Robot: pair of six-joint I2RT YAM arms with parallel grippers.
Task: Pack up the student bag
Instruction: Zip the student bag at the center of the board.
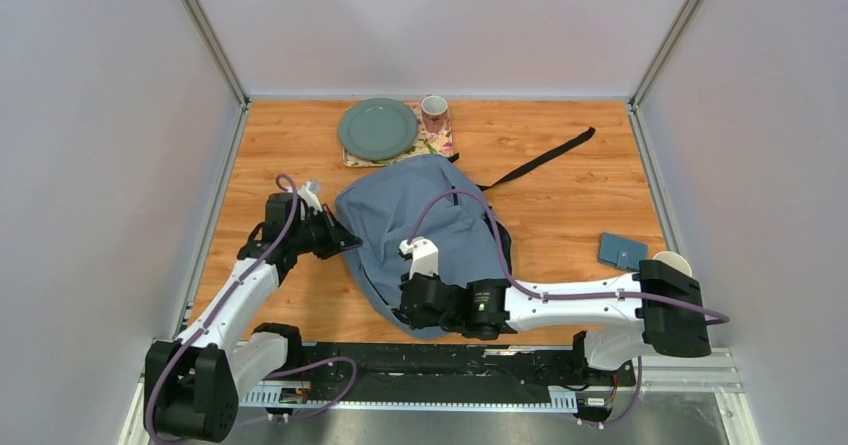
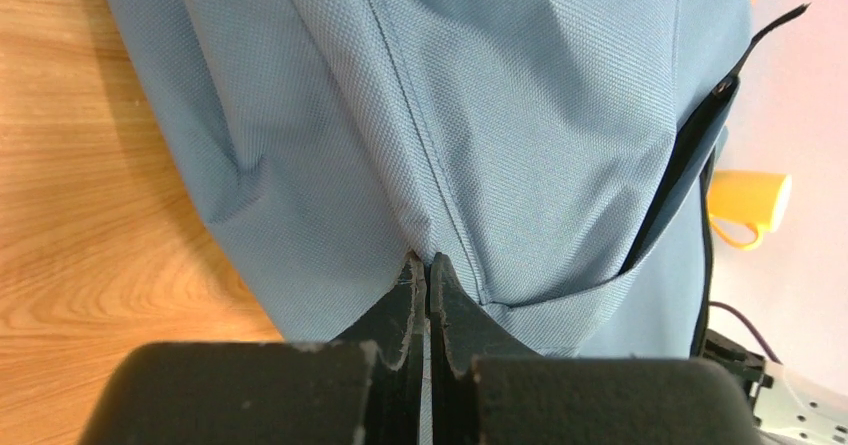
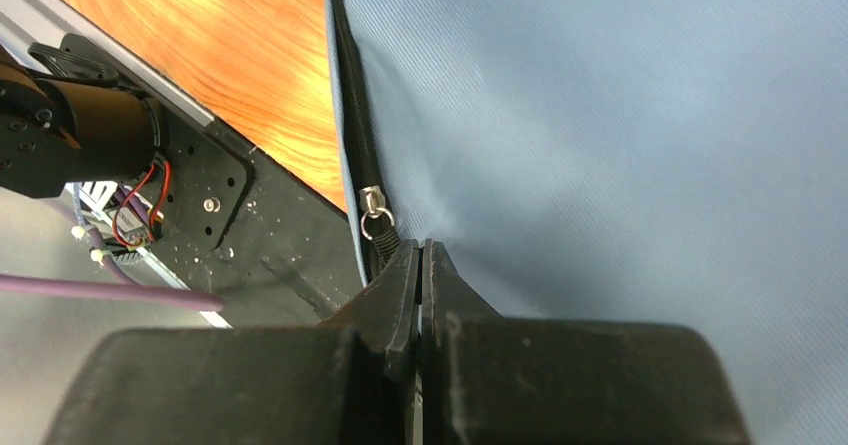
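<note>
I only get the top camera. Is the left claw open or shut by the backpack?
Observer: Shut. The left claw looks to be pinching the student bag at a seam.
Child: And the right claw?
Observer: The right claw is shut, tips against the fabric.
Child: Any zip there?
Observer: Yes, a silver zip pull hangs close beside its tips.

The student bag point(image 1: 420, 225) is grey-blue, with a black strap point(image 1: 540, 160) and a silver zip pull point(image 3: 372, 210). The tabletop point(image 1: 580, 215) is orange-brown wood grain. At upper centre are a grey-green plate point(image 1: 377, 128), a white cup point(image 1: 434, 113) with pink markings and a floral mat point(image 1: 437, 147). The left tool point(image 2: 428, 270) and right tool point(image 3: 420, 255) are black.
</note>
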